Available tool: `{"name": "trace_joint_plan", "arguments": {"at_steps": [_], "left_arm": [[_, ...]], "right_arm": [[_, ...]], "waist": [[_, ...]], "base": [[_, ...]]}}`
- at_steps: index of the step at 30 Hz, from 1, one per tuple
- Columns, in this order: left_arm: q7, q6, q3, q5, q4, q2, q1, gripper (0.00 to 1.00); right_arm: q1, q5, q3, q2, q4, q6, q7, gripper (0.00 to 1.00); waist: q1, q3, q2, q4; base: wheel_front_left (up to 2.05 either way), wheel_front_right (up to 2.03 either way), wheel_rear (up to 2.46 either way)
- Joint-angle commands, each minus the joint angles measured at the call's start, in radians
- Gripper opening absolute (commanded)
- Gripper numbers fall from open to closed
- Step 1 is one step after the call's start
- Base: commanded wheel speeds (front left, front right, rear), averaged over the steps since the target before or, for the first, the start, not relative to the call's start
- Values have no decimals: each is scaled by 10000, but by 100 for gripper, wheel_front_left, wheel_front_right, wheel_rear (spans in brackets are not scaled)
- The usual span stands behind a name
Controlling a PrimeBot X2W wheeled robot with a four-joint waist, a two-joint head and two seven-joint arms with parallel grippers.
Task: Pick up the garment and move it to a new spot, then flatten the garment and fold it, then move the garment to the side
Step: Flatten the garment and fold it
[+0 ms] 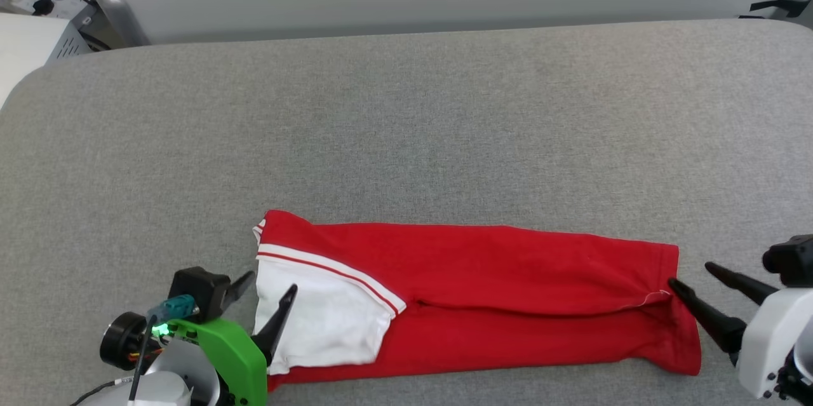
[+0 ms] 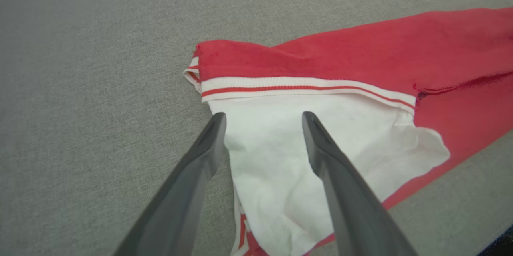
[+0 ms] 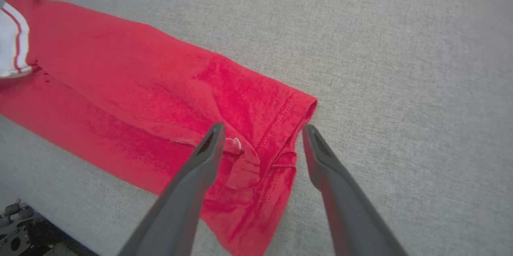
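Folded garment (image 1: 508,291) on surface (image 1: 406,139); left claw (image 1: 272,283) released over white sleeve (image 1: 330,323), right claw (image 1: 690,274) released at hem (image 1: 674,317).

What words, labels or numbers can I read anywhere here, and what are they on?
None can be read.
The garment: folded, with plain red cloth, a white sleeve and striped trim; no lettering on the faces in view.
The grey equipment at the head view's upper left: any markings are too small to read.
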Motion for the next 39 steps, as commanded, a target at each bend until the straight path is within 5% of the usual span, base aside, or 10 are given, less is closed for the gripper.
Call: {"name": "trace_joint_plan", "arguments": {"at_steps": [1,13,23,32,39], "left_arm": [[-235,274,185,185,-103,4,198,100],[-710,2126,3086,2378,-754,-683,1335,100],[-713,1981,5421,4641,-901,-2026,2601,100],[-714,1372,7126,6222,-694,-3393,3349,100],[-714,603,8170,7325,-315,-4465,3746,100]], "right_arm": [[238,26,-344,-78,-334,-6,46,100],[951,358,-3028,-63,-1629,-6,2062,100],[726,1698,-3508,258,-697,-6,4635,100],[242,1702,-2840,892,225,-6,4965,100],[-10,1816,-1404,1387,601,-6,4978,100]], "waist": [[1,-128,-1,-52],[1,-130,-1,63],[1,500,-1,629],[1,1111,-1,1103],[1,1261,-1,1227]], "base": [[0,0,0],[0,0,0],[0,0,0],[0,0,0],[0,0,0]]}}
